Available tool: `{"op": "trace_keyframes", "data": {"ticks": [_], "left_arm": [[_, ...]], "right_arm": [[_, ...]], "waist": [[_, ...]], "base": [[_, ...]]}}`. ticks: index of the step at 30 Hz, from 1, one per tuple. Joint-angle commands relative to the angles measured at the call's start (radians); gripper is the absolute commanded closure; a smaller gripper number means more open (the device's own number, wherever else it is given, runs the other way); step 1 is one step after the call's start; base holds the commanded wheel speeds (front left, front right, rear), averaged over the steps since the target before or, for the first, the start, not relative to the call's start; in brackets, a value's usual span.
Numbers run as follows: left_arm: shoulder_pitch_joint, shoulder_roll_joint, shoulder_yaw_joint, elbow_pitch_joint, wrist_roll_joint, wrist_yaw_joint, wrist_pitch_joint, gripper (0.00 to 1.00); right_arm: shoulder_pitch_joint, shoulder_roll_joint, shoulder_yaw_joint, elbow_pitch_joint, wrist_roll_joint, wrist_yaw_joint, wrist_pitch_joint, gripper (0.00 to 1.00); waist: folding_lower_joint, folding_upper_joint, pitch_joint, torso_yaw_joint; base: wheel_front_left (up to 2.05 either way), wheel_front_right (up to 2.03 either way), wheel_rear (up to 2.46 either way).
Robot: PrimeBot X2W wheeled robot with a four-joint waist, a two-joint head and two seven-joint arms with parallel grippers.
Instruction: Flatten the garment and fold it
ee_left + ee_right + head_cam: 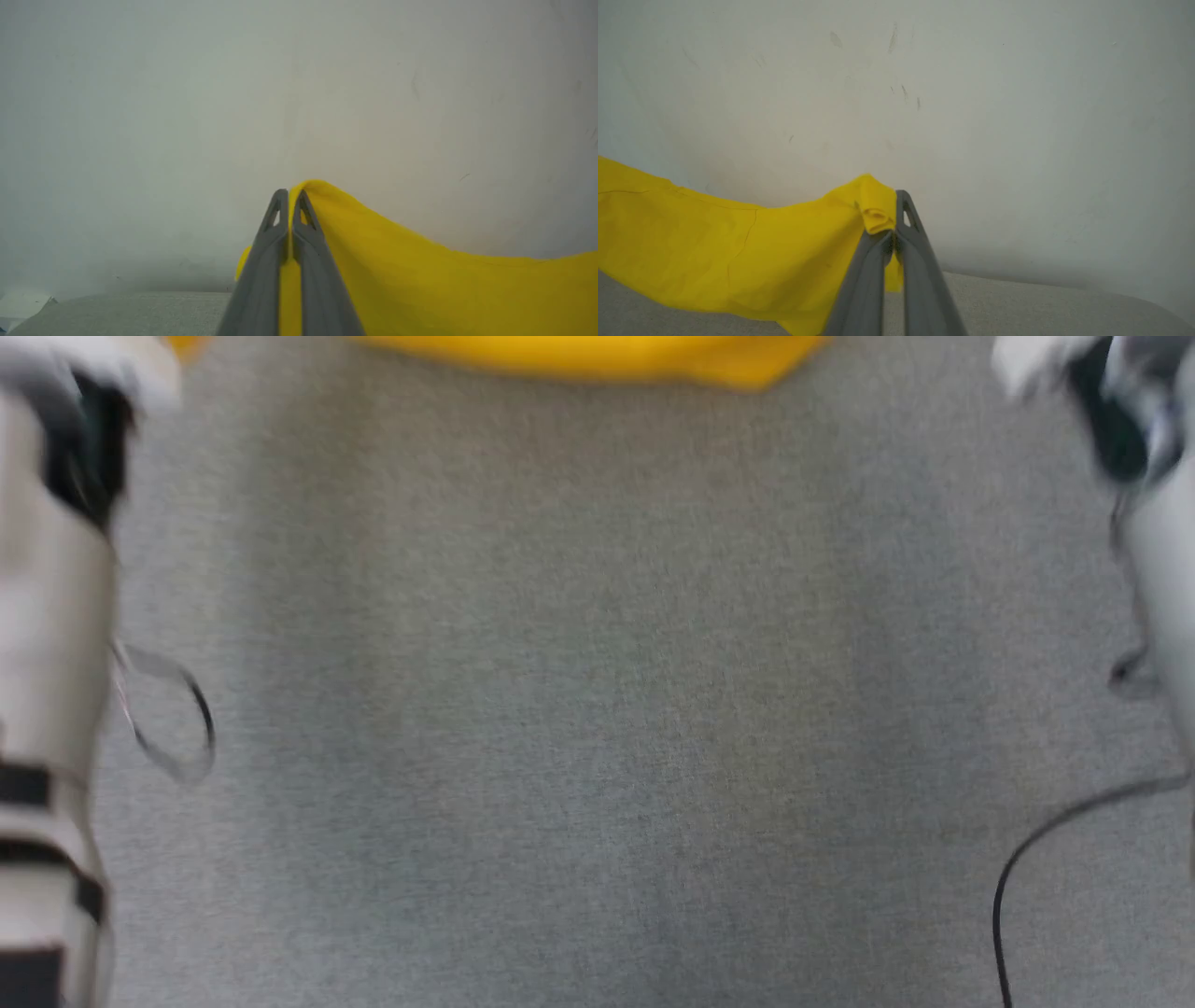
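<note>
Together, our left hand (290,195) and right hand (893,205) each pinched tight on an edge of the yellow garment (420,280), which sagged between them over the grey counter (597,709).

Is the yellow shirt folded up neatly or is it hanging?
Hanging, not folded: the left gripper and right gripper each pinch the shirt, which sags between them.

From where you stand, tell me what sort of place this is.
Probably an indoor robot test bench: a grey fabric-covered surface, a bare scuffed wall close behind it, and a loose black cable.
</note>
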Motion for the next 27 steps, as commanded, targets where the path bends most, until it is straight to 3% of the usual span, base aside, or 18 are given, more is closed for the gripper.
{"op": "trace_keyframes", "data": {"ticks": [1, 7, 12, 14, 17, 21, 27], "left_arm": [[0.073, -0.004, 0.018, -0.003, -0.02, -0.009, -0.012, 1.0], [0.382, 0.01, 0.069, -0.142, -0.039, 0.016, -0.024, 1.0], [0.708, 0.02, 0.104, -0.398, -0.026, 0.09, -0.025, 1.0], [0.839, 0.039, 0.11, -0.506, -0.019, 0.141, -0.022, 1.0], [1.019, 0.073, 0.113, -0.674, 0.0, 0.241, 0.026, 1.0], [1.222, 0.098, 0.123, -0.886, -0.011, 0.343, 0.107, 1.0], [1.439, 0.12, 0.119, -1.074, -0.028, 0.437, 0.202, 1.0]], "right_arm": [[0.07, -0.017, 0.019, -0.031, 0.043, -0.001, -0.005, 1.0], [0.398, -0.097, 0.044, -0.244, 0.166, -0.001, 0.002, 1.0], [0.698, -0.148, -0.04, -0.491, 0.185, -0.001, 0.049, 1.0], [0.814, -0.144, -0.096, -0.592, 0.177, -0.001, 0.09, 1.0], [0.978, -0.118, -0.182, -0.737, 0.148, -0.001, 0.165, 1.0], [1.17, -0.04, -0.284, -0.897, 0.111, -0.001, 0.259, 1.0], [1.386, 0.068, -0.408, -1.004, 0.05, -0.001, 0.351, 1.0]], "waist": [[0.0, 0.0, -0.082, 0.035], [0.0, 0.0, -0.198, 0.055], [0.0, 0.0, -0.268, 0.065], [0.0, 0.0, -0.288, 0.064], [0.0, 0.0, -0.307, 0.068], [0.0, 0.0, -0.324, 0.079], [0.0, 0.0, -0.354, 0.097]], "base": [[0.0, 0.0, 0.0], [0.0, 0.0, 0.0], [0.0, 0.0, 0.0], [0.0, 0.0, 0.0], [0.0, 0.0, 0.0], [0.0, 0.0, 0.0], [0.0, 0.0, 0.0]]}}
